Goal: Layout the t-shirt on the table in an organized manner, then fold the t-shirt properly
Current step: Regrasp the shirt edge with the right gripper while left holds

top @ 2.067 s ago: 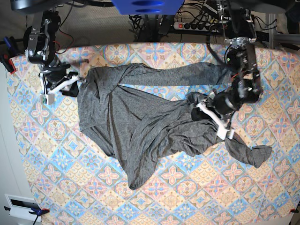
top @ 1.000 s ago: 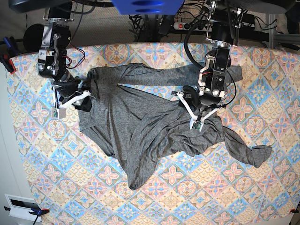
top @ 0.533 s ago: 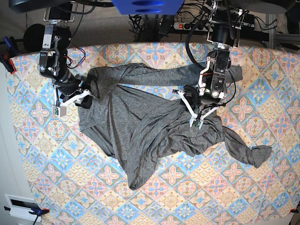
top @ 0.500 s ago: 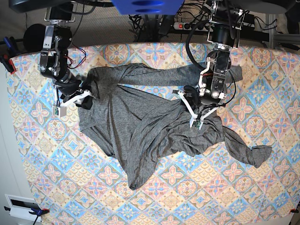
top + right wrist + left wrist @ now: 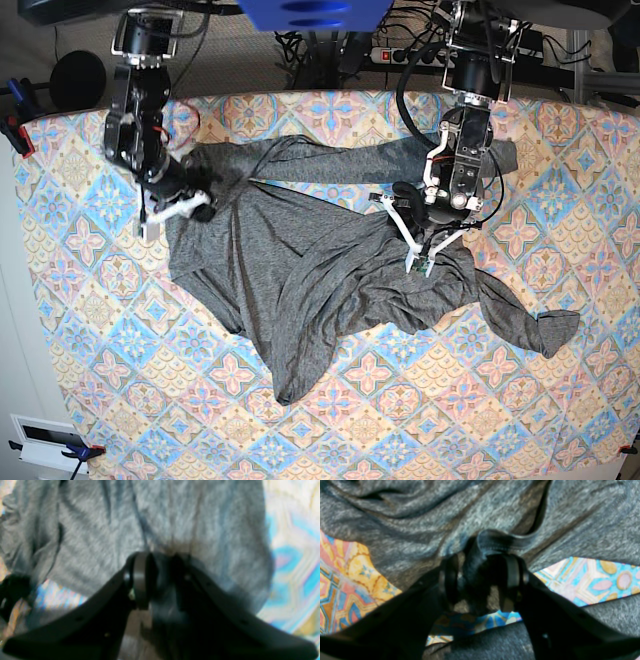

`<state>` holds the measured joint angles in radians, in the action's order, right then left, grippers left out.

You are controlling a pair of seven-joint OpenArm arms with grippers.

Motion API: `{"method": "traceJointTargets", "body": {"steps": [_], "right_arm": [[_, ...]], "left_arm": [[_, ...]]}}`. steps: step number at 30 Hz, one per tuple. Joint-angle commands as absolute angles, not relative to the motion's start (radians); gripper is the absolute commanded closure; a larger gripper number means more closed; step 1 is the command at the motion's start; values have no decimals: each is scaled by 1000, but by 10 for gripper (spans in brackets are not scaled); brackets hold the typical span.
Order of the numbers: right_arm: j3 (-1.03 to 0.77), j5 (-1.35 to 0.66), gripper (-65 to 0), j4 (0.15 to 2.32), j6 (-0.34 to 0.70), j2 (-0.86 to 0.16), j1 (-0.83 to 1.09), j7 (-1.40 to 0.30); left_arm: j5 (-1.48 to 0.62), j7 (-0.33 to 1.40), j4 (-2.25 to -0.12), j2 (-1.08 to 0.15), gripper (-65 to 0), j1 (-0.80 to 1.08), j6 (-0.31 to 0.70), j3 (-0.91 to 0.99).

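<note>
Base view, left to right: right tool (image 5: 172, 210) sits at the t-shirt's (image 5: 300, 270) upper-left edge, near the shoulder/collar bunch; in the right wrist view its fingers (image 5: 140, 580) stand part open above the grey knit with nothing pinched between them, so it isn't gripping the shirt. The t-shirt lies crumpled across the middle of the patterned surface (image 5: 90, 330), one long sleeve stretched along the far side toward the right, body slanting down to a point near the front centre, other sleeve trailing to the lower right and ending in a clump. Left tool (image 5: 420, 245) is on the shirt's right part, just below the far sleeve; left wrist view shows a dark hem fold between its fingers (image 5: 512, 580), gap partly closed, cloth not caught yet, tiled surface showing just beside.
</note>
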<state>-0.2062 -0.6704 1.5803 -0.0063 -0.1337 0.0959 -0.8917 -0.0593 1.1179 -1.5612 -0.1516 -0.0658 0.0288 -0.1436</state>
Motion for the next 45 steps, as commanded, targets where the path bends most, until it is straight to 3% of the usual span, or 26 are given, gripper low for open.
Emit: {"method": "traceJointTargets", "body": {"steps": [1, 13, 21, 45], "right_arm": [[-209, -687, -165, 1598, 7, -147, 50, -871], [-213, -685, -270, 1531, 5, -217, 12, -871], [-206, -685, -271, 1343, 7, -243, -35, -769], [-234, -684, -268, 1353, 31, -309, -33, -768]], "left_arm": [[-51, 1127, -1570, -156, -238, -74, 27, -140], [-51, 1127, -1570, -160, -238, -74, 27, -140], [-51, 1125, -1570, -170, -238, -74, 28, -140], [-51, 1125, -1570, -170, -238, -74, 28, -140]]}}
